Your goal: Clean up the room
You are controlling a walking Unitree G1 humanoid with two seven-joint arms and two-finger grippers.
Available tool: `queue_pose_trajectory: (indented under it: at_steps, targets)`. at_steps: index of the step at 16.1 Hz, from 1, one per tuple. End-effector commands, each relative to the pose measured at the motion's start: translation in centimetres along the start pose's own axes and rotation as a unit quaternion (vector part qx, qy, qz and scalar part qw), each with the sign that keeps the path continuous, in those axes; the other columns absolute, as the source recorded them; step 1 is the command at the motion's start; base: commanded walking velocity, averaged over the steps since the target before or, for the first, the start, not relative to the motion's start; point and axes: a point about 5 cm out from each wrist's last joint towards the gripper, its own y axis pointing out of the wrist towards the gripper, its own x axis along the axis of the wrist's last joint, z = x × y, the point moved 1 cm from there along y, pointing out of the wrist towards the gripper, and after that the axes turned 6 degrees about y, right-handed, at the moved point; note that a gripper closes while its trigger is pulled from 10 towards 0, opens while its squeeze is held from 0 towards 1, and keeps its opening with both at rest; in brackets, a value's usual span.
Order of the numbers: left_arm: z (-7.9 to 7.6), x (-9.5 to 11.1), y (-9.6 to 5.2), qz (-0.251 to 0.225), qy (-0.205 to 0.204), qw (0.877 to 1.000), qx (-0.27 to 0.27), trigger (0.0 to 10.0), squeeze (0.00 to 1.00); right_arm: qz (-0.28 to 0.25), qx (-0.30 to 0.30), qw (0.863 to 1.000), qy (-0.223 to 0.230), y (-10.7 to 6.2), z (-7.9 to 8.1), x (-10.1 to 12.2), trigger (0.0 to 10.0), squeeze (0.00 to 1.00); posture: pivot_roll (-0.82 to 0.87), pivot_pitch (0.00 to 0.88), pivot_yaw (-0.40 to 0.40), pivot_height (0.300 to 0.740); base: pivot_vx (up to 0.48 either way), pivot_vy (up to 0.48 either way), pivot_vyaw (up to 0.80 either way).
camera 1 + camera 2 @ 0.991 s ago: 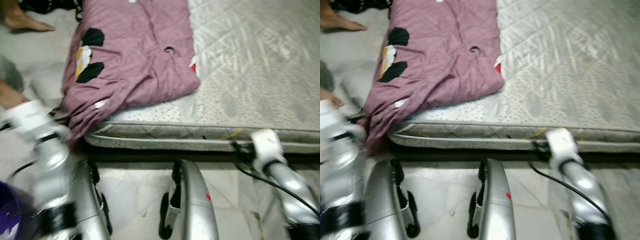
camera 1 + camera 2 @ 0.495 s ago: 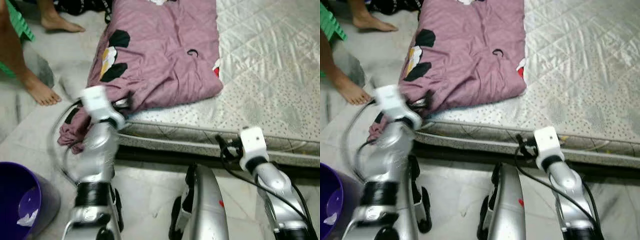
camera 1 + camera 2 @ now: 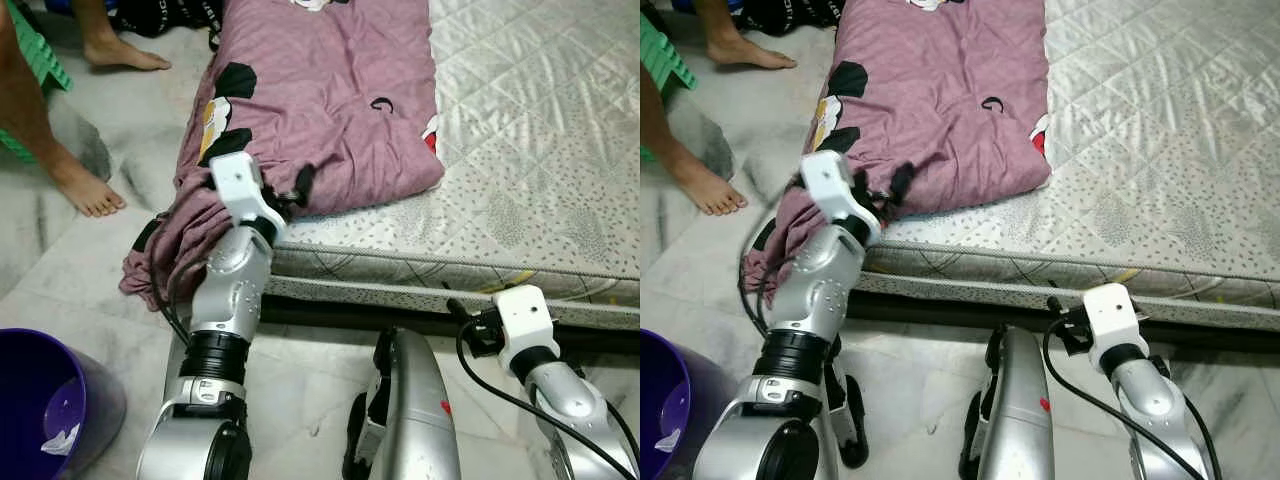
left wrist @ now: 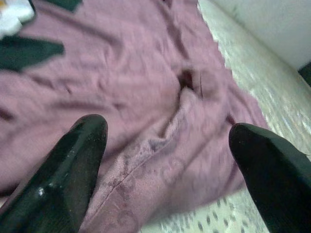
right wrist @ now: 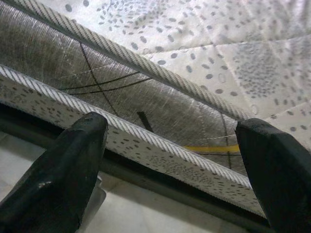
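A mauve blanket point(image 3: 320, 100) with black and white patches lies on the left part of a pale quilted mattress point(image 3: 540, 150). Its corner hangs over the mattress edge down to the floor. My left gripper point(image 3: 290, 195) is raised at the blanket's front edge, open, and the left wrist view has the crumpled blanket fold point(image 4: 165, 121) between its fingers point(image 4: 73, 165). My right gripper point(image 3: 462, 318) stays low in front of the mattress side, open, facing the piped mattress edge point(image 5: 160, 77) with nothing held.
A purple bucket point(image 3: 40, 400) with a scrap of paper inside stands on the marble floor at the lower left. A person's bare feet point(image 3: 85, 185) are at the left, with another foot point(image 3: 120, 55) farther back. Dark clothing point(image 3: 170, 12) lies near the blanket's far end.
The view has swung left, bringing more of the bucket and a person's leg into sight. My left arm moved right from the blanket's hanging corner to its front edge. The right arm dropped slightly.
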Motion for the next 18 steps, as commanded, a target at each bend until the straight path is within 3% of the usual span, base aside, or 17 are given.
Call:
queue_pose_trajectory:
  at_steps: [1,3,5,6,10,11,13,16,18]
  targets:
    - [-3.4,-0.6,0.7,0.010,-0.014,0.999,-0.047,10.0,0.00,-0.005,-0.021,1.000,0.005,-0.4,-0.6,0.3,10.0,0.00,-0.18,0.253,-0.050,0.526,0.000,0.000,0.00]
    - [-4.3,-0.9,0.8,0.010,-0.017,0.998,-0.060,10.0,0.00,-0.017,-0.019,1.000,0.015,-0.1,-0.2,1.2,10.0,0.00,-0.18,0.251,-0.049,0.526,0.000,0.000,0.00]
    - [-4.5,-1.1,0.8,0.009,-0.020,0.998,-0.062,10.0,0.00,-0.052,0.012,0.997,0.053,1.0,2.1,3.5,10.0,0.00,-0.18,0.251,-0.049,0.526,0.000,0.000,0.00]
    - [-4.6,-1.0,0.8,0.007,-0.025,0.998,-0.064,10.0,0.00,-0.065,0.035,0.995,0.074,2.0,4.0,4.6,10.0,0.00,-0.18,0.252,-0.050,0.526,0.000,0.000,0.00]
    - [-4.9,-0.2,0.8,-0.004,-0.027,0.997,-0.067,10.0,0.00,-0.079,0.083,0.987,0.109,5.2,8.7,6.8,10.0,0.00,-0.13,0.243,-0.049,0.526,0.000,0.000,0.00]
    - [-4.8,-0.2,0.6,-0.005,-0.025,0.997,-0.068,10.0,0.00,-0.078,0.088,0.987,0.111,5.8,9.2,7.1,10.0,0.00,-0.13,0.243,-0.049,0.526,0.000,0.000,0.00]
    - [-4.6,-0.7,0.1,0.006,-0.020,0.997,-0.076,10.0,0.00,-0.071,0.078,0.987,0.122,6.9,9.0,7.4,10.0,0.00,-0.12,0.243,-0.050,0.526,0.000,0.000,0.00]
    - [-3.6,0.5,-0.6,-0.023,-0.014,0.998,-0.054,10.0,0.00,-0.054,0.063,0.991,0.108,6.9,7.8,6.3,10.0,0.00,-0.10,0.246,-0.047,0.526,0.000,0.000,0.00]
    - [-3.5,0.7,-0.5,-0.023,-0.012,0.998,-0.058,10.0,0.00,-0.041,0.037,0.990,0.132,7.3,7.4,5.7,10.0,0.00,-0.09,0.251,-0.042,0.526,0.000,0.000,0.00]
